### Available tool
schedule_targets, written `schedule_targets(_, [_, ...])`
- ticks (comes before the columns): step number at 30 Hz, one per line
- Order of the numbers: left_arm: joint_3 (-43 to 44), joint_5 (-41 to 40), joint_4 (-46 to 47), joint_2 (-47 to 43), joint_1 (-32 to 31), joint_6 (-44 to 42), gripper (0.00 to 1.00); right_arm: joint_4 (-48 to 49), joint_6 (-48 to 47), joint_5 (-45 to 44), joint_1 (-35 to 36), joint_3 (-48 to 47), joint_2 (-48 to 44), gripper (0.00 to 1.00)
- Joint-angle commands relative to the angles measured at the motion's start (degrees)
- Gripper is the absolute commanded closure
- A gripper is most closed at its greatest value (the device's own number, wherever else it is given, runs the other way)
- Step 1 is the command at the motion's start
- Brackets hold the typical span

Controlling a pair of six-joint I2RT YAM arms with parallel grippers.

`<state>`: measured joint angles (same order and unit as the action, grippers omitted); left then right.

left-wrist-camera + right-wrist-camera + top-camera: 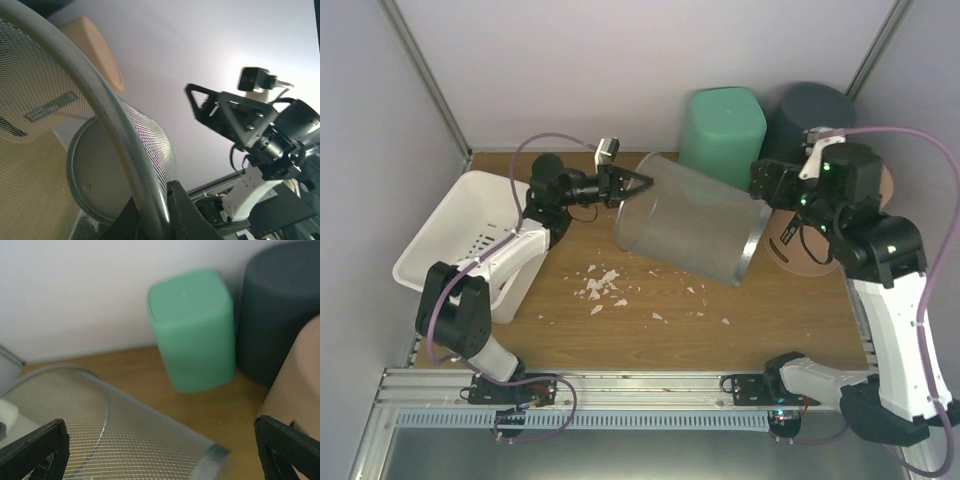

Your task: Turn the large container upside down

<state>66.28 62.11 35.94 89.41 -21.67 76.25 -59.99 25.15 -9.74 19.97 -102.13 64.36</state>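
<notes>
Bin: the mesh bin point(695, 220) is tipped on its side, mouth toward my left arm, base toward my right.
Left hand: my left gripper point(638, 184) is pinched on the bin's rim.
Right hand: my right gripper point(760, 185) is spread wide beside the bin's base, holding nothing.
Progress: roughly half turned, I judge; the mouth is not yet facing down.
Room: a green tub point(722, 125) and a dark tub point(810, 115) stand just behind the bin and a white basket point(450, 235) to its left, with bare table point(650, 345) in front beyond the paper scraps point(602, 285).

Our left gripper point(640, 184), centre frame, pinches the bin point(695, 222) rim; our right gripper point(766, 185), upper right, gapes wide.
</notes>
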Motion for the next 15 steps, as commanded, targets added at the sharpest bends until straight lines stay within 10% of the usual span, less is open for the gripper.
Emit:
schedule_targets(1, [-3.78,-3.45,17.39,3.16,-2.97,8.01,1.0,-5.33,3.82,4.2,0.05,6.11,-0.51,0.0])
schedule_targets(15, [-3.24,-7.57,41.38,19.55,-6.58,23.9,1.0,-10.71,10.5,6.68,-0.06,14.17,-5.1,0.0])
